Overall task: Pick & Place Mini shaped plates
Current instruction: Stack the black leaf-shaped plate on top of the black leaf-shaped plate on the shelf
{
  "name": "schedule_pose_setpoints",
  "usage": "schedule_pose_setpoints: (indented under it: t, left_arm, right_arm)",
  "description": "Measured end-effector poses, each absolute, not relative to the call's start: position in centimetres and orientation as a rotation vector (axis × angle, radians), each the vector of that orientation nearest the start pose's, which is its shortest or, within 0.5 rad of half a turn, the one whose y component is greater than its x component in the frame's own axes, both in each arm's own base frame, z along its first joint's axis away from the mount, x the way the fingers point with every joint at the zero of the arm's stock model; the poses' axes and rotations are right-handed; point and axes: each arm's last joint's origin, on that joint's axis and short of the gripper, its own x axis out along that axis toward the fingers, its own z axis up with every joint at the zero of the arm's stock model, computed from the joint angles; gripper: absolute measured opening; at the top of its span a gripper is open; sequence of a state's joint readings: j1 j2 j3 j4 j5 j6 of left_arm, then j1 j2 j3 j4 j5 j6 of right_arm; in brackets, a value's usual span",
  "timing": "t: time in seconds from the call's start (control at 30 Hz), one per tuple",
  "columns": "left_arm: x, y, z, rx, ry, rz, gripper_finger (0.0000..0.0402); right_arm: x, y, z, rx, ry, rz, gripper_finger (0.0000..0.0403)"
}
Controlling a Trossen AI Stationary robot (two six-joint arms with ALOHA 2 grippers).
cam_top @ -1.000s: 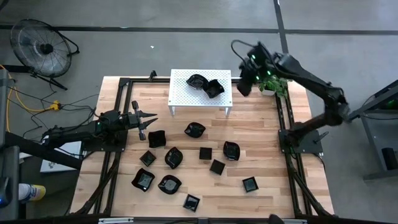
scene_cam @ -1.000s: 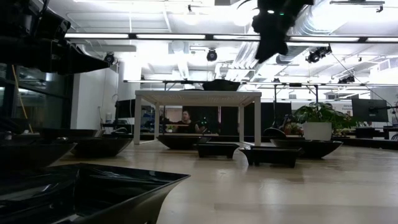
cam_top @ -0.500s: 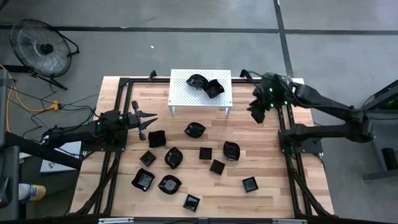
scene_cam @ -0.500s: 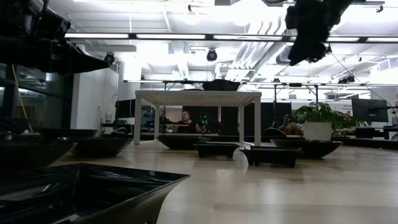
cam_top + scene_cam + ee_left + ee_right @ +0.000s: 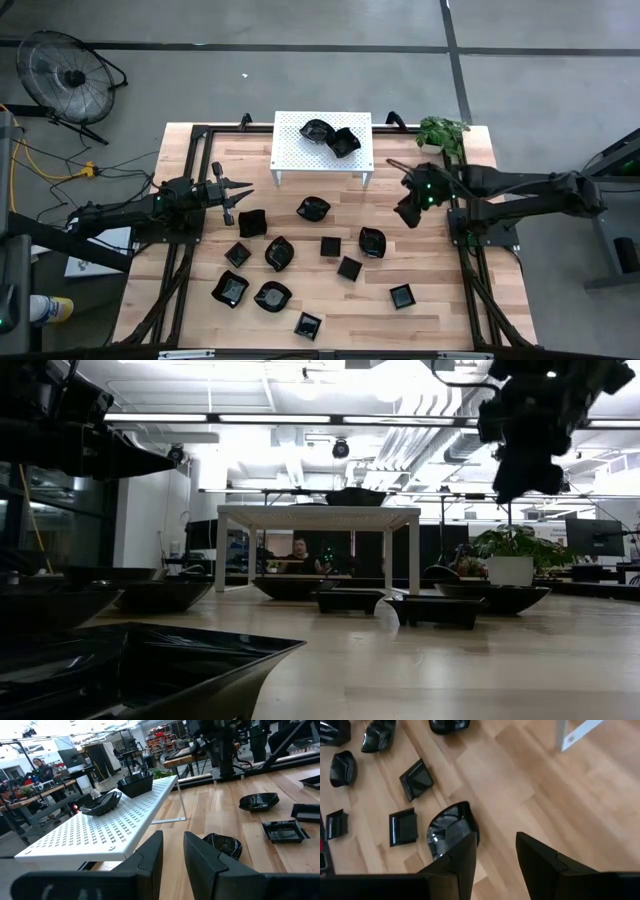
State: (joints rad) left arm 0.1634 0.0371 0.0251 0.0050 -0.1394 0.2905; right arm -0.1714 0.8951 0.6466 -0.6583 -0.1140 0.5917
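A: Plates, small glossy black ones: where are they all right now?

B: 2 plates (image 5: 331,136) sit on top of the white stand (image 5: 290,150) at the far side of the tabletop (image 5: 420,260). 11 more lie loose on the wood in front of it, some square, some wavy-edged. So, judging by that, about 2 placed and 11 left, if the stand is the target.

A: Is the stand holding anything else?

B: No, only those 2, close together near its middle-right. From the left wrist view they sit on its perforated top, 1 rounded (image 5: 102,802), 1 more box-like (image 5: 134,783).

A: What is the right hand doing?

B: The right hand (image 5: 408,207) hangs above the wood to the right of the loose group, just beyond a rounded plate (image 5: 372,241). Its fingers are spread apart and hold nothing. Its own camera shows that wavy plate (image 5: 451,829) right under 1 fingertip, so I'd judge it the likely next pick.

A: And the left?

B: The left hand (image 5: 232,192) waits at the left side, level with the stand's front, near a square plate (image 5: 251,223). Its fingers are also parted and empty.

A: Anything else around?

B: A potted plant (image 5: 441,130) at the far right corner, and a fan (image 5: 60,70) on the floor.
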Motion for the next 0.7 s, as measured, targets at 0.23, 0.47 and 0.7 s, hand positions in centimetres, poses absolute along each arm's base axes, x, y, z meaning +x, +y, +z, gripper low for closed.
schedule_pose_setpoints:
  t: [0.23, 0.47, 0.7]
  left_arm:
    - [9.6, 2.0, 17.0, 0.288, 0.05, 0.299, 0.0074]
    - [9.6, 2.0, 17.0, 0.288, 0.051, 0.3, 0.0074]
    - [9.6, 2.0, 17.0, 0.288, 0.051, 0.3, 0.0074]
  right_arm:
    - [16.8, -1.2, 20.9, 0.752, 0.846, -0.314, 0.0133]
    - [17.1, 0.0, 18.3, 0.806, 0.835, -0.312, 0.0133]
    - [18.0, 1.1, 16.1, 0.846, 0.906, -0.346, 0.0133]
